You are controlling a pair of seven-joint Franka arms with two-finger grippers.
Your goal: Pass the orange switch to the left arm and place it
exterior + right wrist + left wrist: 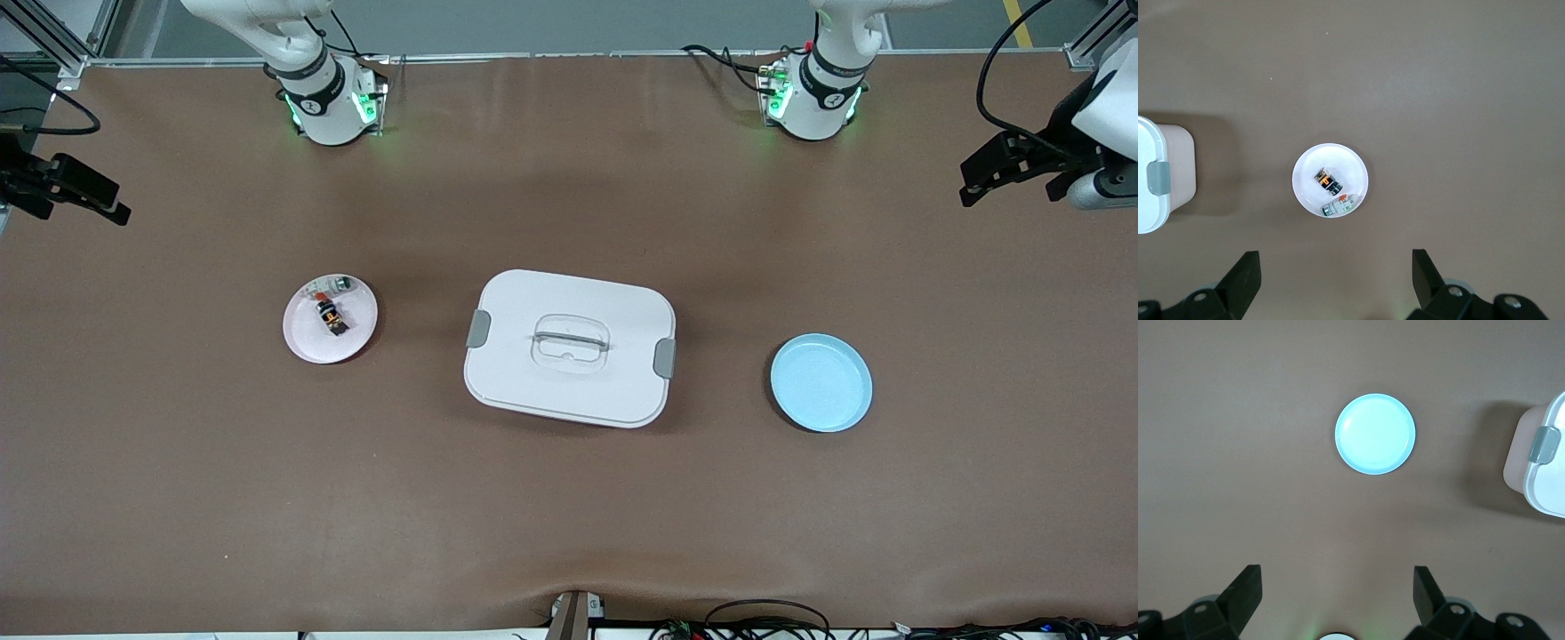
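One orange switch (330, 315) lies on the pink plate (307, 342) toward the right arm's end of the table, just beside a small clear part with a green bit (339, 286) that shares the plate. Between this plate and the empty blue plate (821, 383) at the left arm's end sits the big white box (569, 347), lid latched, squarely in the straight path, which is probably why a handover above it is called for. Neither arm has started: the right gripper (1336, 280) hangs high near its edge of the table, jaws wide apart, looking down on the pink plate, while the left gripper (1338, 597) waits high at its own end, jaws likewise spread, with the blue plate in its sight.
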